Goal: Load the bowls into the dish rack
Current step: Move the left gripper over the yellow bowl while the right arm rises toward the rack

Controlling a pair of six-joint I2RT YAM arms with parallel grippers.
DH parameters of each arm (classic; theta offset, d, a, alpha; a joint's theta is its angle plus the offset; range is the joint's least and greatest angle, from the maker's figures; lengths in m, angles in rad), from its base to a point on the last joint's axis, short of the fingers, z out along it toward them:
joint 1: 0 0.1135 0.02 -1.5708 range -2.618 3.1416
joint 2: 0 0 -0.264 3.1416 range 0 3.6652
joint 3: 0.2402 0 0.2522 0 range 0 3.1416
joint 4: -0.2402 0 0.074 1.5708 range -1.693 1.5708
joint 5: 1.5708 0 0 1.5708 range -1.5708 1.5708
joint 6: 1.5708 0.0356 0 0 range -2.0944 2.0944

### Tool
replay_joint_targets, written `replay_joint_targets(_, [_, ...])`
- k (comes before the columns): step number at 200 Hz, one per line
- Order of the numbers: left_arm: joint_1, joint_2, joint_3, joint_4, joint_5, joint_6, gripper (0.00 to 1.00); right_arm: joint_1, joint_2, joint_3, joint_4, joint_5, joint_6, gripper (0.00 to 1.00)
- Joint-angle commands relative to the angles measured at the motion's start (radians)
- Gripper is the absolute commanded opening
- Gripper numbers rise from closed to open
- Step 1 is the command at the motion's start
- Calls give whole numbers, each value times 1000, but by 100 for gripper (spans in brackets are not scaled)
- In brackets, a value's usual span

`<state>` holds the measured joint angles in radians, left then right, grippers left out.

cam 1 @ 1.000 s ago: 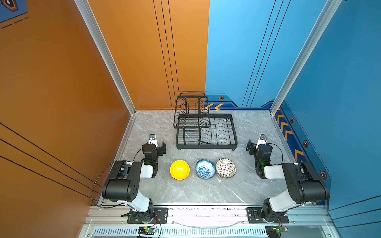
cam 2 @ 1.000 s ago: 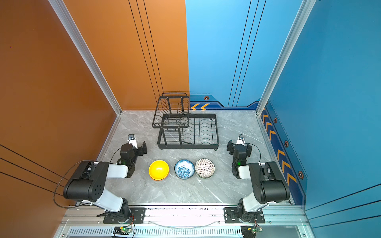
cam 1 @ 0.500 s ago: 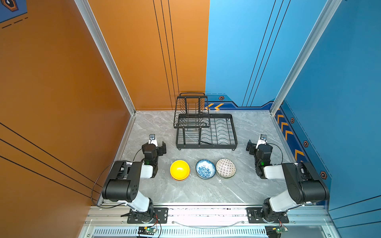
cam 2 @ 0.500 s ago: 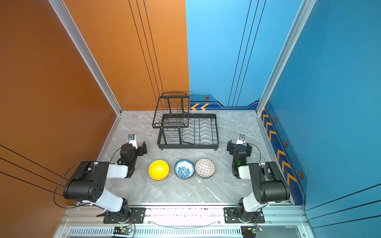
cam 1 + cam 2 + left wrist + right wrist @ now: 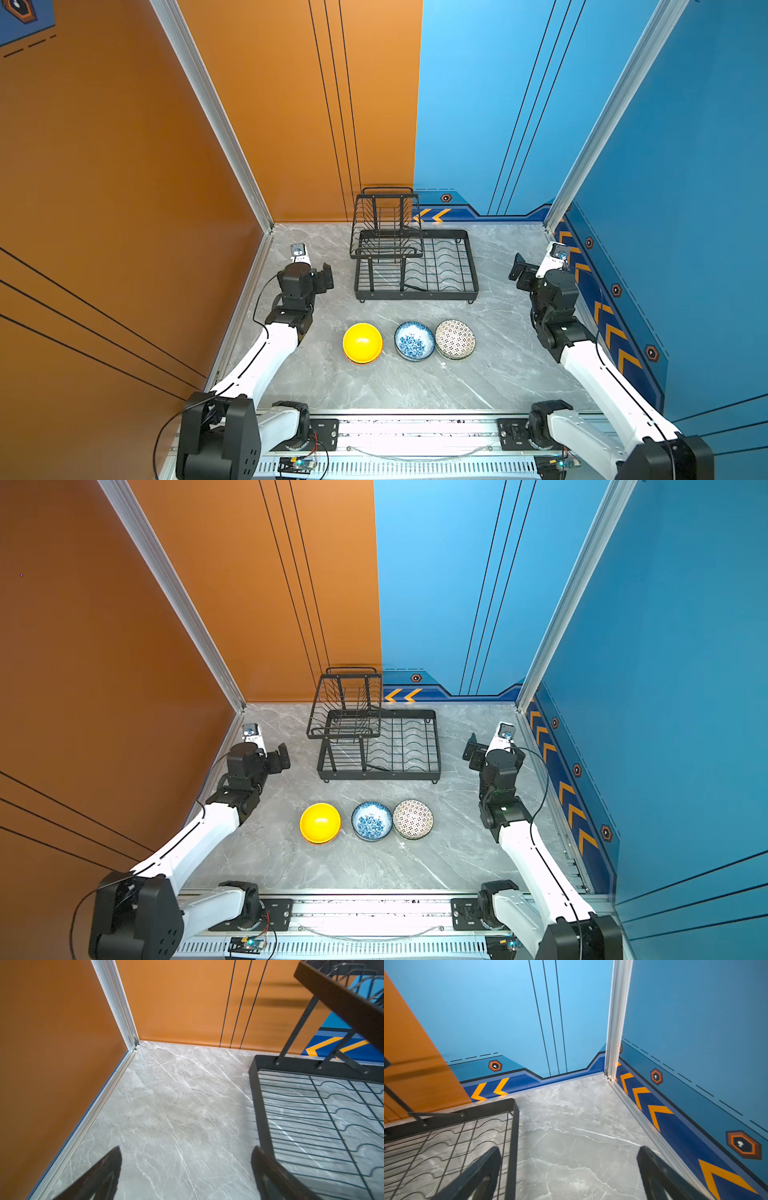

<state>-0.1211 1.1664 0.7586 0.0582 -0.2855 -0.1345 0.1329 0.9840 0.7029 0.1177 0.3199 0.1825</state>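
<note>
A black wire dish rack point(image 5: 378, 773) stood far on the grey marble table point(image 5: 374, 866). Nearer, left to right, sat a plain yellow bowl point(image 5: 320, 823), a blue-white floral bowl point(image 5: 372, 820) and a black-white geometric bowl point(image 5: 413, 818).

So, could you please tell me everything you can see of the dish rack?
The dish rack looks like black metal wire: a rectangular base tray with wavy plate slots and a raised basket on struts over its left end. It stands upright and empty toward the back of the grey marbled table; nothing else touches it.
</note>
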Motion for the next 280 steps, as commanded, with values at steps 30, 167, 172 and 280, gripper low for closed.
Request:
replay_joint_targets(30, [-47, -2, 308, -707, 28, -64, 98, 14, 148, 384, -735, -145, 106, 100])
replay_joint_targets(167, [-127, -83, 238, -958, 264, -159, 98, 32, 226, 557, -962, -206, 77, 100])
replay_joint_targets(172, [-133, -82, 231, -957, 264, -164, 98, 31, 226, 555, -961, -204, 77, 100])
replay_joint_targets(280, [-275, -11, 148, -901, 251, -234, 88, 39, 234, 546, -949, -207, 78, 100])
